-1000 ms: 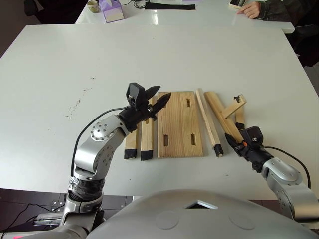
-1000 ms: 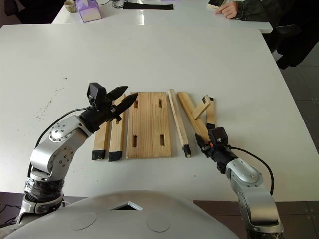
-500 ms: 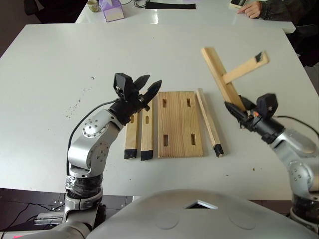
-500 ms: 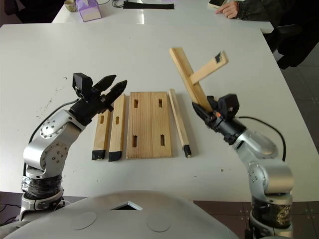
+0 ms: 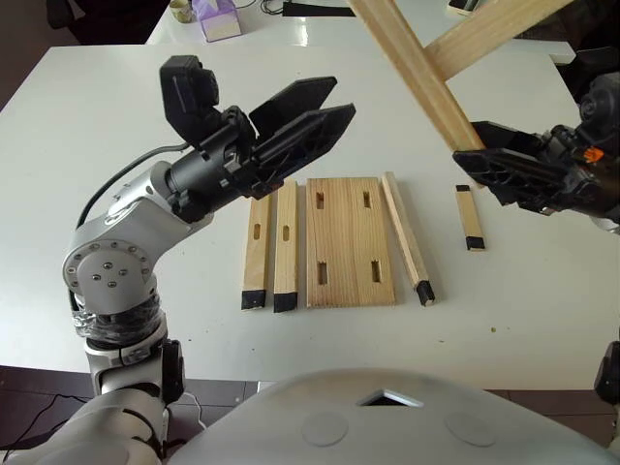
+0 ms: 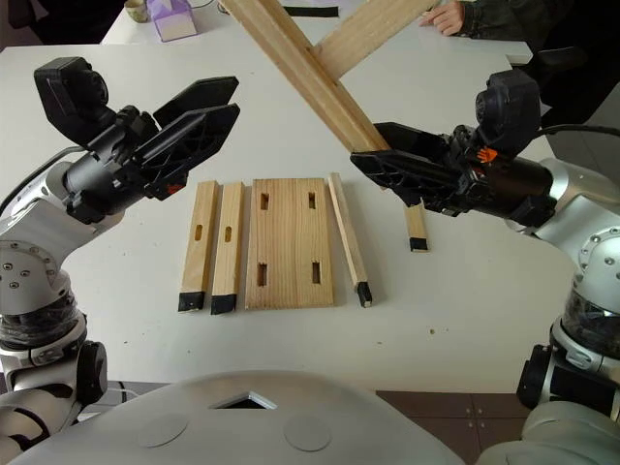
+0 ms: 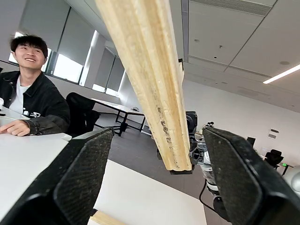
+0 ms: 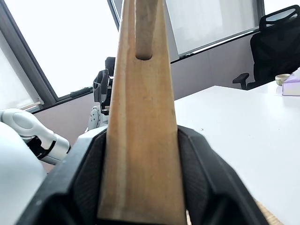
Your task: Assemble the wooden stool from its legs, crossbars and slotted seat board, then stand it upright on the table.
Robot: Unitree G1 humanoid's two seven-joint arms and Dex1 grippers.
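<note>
My right gripper [image 5: 467, 145] is shut on the lower end of a long wooden leg [image 5: 412, 68], held high over the table and tilted. A crossbar [image 5: 484, 34] juts from the leg at an angle. In the right wrist view the leg [image 8: 140, 122] sits between both fingers [image 8: 79, 187]. My left gripper [image 5: 339, 99] hangs open in the air, left of the leg and apart from it. On the table lie the slotted seat board [image 5: 349, 242], two slotted legs [image 5: 257, 250] [image 5: 285, 247], a thin bar [image 5: 407, 237] and a short black-tipped piece [image 5: 469, 215].
The white table [image 5: 116, 194] has wide bare room on the left and behind the parts. A second table at the back carries a tissue box [image 5: 218, 19] and a cup [image 5: 180, 12].
My right gripper has lifted the leg with its crossbar from the table high into the air, leaving the short black-tipped piece behind. My left gripper has risen from above the two slotted legs.
</note>
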